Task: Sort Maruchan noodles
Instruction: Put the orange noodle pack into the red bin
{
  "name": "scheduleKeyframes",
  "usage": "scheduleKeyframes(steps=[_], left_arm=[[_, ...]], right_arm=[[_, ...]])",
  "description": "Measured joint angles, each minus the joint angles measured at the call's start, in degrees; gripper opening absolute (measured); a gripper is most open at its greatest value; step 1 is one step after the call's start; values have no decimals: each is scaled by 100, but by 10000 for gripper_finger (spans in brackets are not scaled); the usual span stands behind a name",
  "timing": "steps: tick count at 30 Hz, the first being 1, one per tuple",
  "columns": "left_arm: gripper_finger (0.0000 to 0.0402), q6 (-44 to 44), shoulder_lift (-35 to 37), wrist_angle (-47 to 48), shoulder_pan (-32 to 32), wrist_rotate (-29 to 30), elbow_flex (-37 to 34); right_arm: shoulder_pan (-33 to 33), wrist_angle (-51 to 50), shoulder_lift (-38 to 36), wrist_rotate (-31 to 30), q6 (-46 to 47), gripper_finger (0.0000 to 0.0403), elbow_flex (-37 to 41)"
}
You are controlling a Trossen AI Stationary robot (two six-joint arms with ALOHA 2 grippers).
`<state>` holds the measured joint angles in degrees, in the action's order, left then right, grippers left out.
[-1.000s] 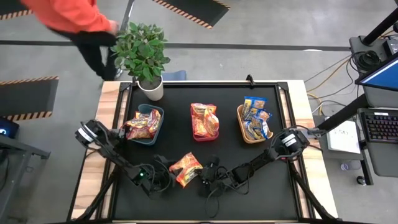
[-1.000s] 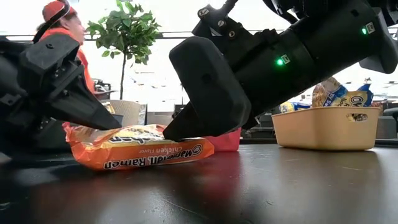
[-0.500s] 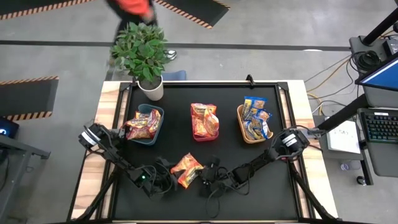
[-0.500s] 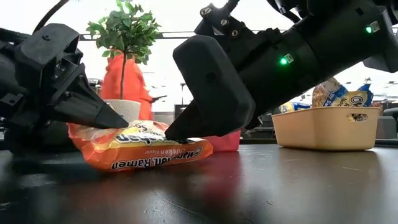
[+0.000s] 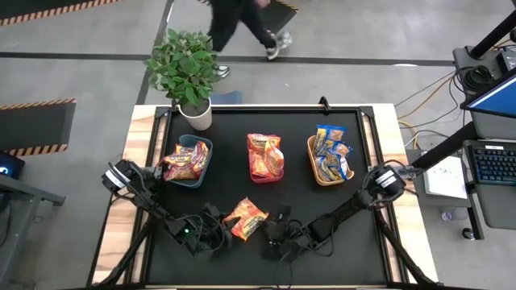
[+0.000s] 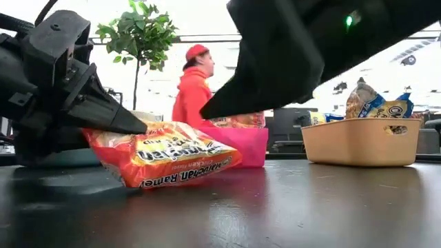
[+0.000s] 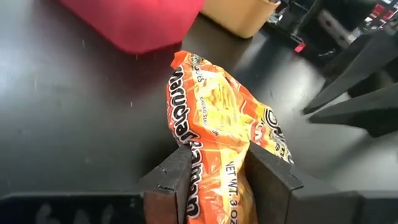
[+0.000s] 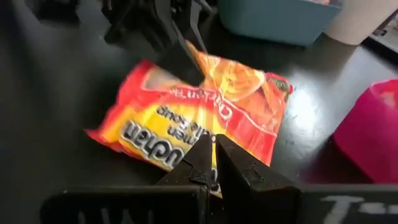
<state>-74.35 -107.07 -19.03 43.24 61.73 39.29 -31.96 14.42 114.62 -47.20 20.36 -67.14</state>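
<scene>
One loose packet: an orange Maruchan packet [image 5: 245, 219] lies low and centre in the high view, on the black counter [image 5: 371, 250], one end now tilted up off the surface.
Left hand: the left hand [image 7: 219, 186] has narrowed from wide open a second ago and now pinches the packet's near end between its fingers [image 7: 171, 186].
Right hand: the right hand [image 8: 212, 163], fingers pressed together and holding nothing, has drawn back from the packet it was touching and sits lower centre in the high view.
Meaning: the grip looks made, so lifting toward a bin seems next.
Bins beyond: teal bin [image 5: 199, 178] at upper left holds orange packets; red bin [image 5: 258, 174] in the middle, red-pink; tan bin [image 5: 316, 173] at right, blue-and-yellow.
Far: a potted plant [image 5: 187, 68]; a person [image 6: 192, 88] passing behind.
</scene>
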Motion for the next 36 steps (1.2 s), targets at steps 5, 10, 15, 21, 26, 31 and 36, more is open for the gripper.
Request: scheduleKeyframes(steps=[5,10,15,21,26,31,36], left_arm=[[106,674,0,53,5,518,240],[101,1490,116,42,-130,1143,531],[95,2597,345,19,-451,1285,786],[94,4202,570,33,-1109,1770,1103],[94,5060,693,15,-1941,1846,1381],[94,5530,675,91,-2678,1839,1703],[94,5463,589,481,-2960,1962,1869]], right_arm=[[-98,-514,-393,-91,2,12,14],[-320,-2022,-1007,-723,550,12,18],[-616,-3747,-1630,-1414,1802,12,53],[-917,-4218,-1999,-1912,2408,12,265],[-973,-4271,-2098,-2042,2663,12,490],[-975,-4310,-2080,-2083,2869,12,603],[-966,-4291,-2078,-2209,2858,12,628]])
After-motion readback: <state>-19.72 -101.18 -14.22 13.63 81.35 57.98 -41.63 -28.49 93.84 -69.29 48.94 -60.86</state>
